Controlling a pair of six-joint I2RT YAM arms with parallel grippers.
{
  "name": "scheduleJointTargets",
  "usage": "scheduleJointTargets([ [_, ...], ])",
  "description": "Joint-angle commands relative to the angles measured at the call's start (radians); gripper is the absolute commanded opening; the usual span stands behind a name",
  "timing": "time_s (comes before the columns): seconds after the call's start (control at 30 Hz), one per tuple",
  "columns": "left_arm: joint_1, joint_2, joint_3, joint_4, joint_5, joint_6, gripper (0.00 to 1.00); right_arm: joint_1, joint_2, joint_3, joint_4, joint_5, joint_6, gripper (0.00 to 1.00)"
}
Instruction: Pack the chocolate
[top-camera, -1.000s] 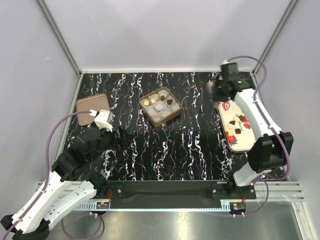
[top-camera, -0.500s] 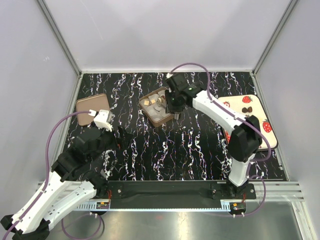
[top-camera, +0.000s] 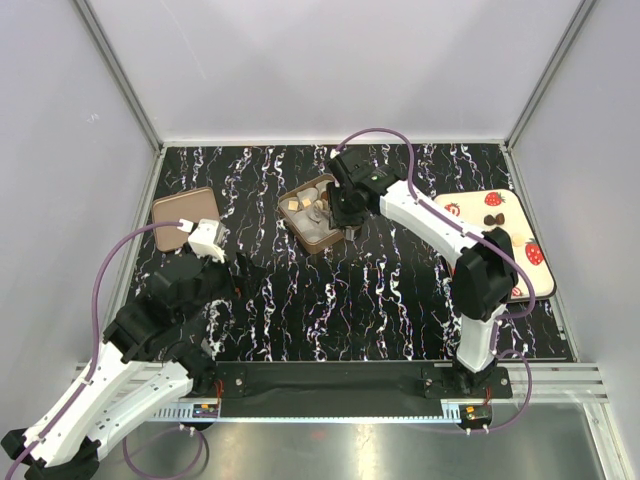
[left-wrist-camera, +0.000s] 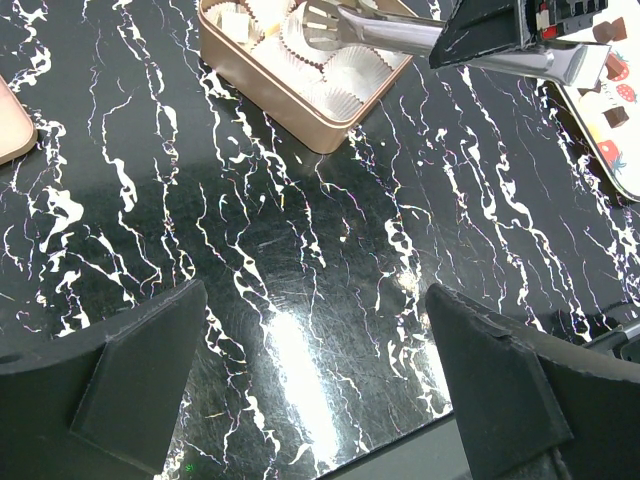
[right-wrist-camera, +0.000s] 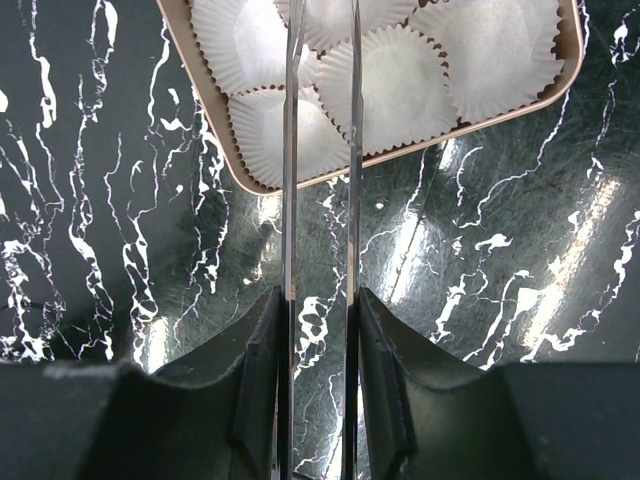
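Note:
The gold box (top-camera: 313, 238) holds white paper cups; two tan chocolates (top-camera: 294, 204) lie in its left cups. More dark chocolates (top-camera: 493, 218) sit on the strawberry-print tray (top-camera: 515, 228), also in the left wrist view (left-wrist-camera: 611, 115). My right gripper (top-camera: 346, 208) is shut on metal tongs (right-wrist-camera: 291, 150), whose blades reach over the box's paper cups (right-wrist-camera: 400, 80). The tong tips run out of the right wrist view; the left wrist view shows the tongs (left-wrist-camera: 390, 35) over the cups. I cannot tell if they hold a piece. My left gripper (left-wrist-camera: 315, 292) is open and empty over bare table.
The box's brown lid (top-camera: 183, 214) lies at the far left, its corner showing in the left wrist view (left-wrist-camera: 10, 120). Grey walls enclose the black marbled table (top-camera: 300, 300). A metal rail runs along the near edge.
My right arm has swung from the tray at the right over to the box with the tongs, then edged slightly left. The left arm has not moved.

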Motion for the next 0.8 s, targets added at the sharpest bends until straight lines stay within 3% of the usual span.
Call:
scheduleJointTargets([
  [0.0,0.001,0.000,-0.002,0.048,-0.016,0.011,0.99,0.009,0.011,0.055,-0.001,0.025,0.011,0.39],
  [0.53,0.001,0.001,-0.002,0.043,-0.022,0.011,0.99,0.009,0.008,0.187,-0.073,0.076,-0.027,0.46],
  [0.67,0.001,0.001,-0.002,0.043,-0.020,0.011,0.99,-0.006,-0.074,0.179,-0.160,0.213,-0.038,0.46],
  [0.77,0.001,0.001,-0.002,0.043,-0.016,0.011,0.99,-0.075,-0.189,0.069,-0.182,0.237,-0.027,0.45],
])
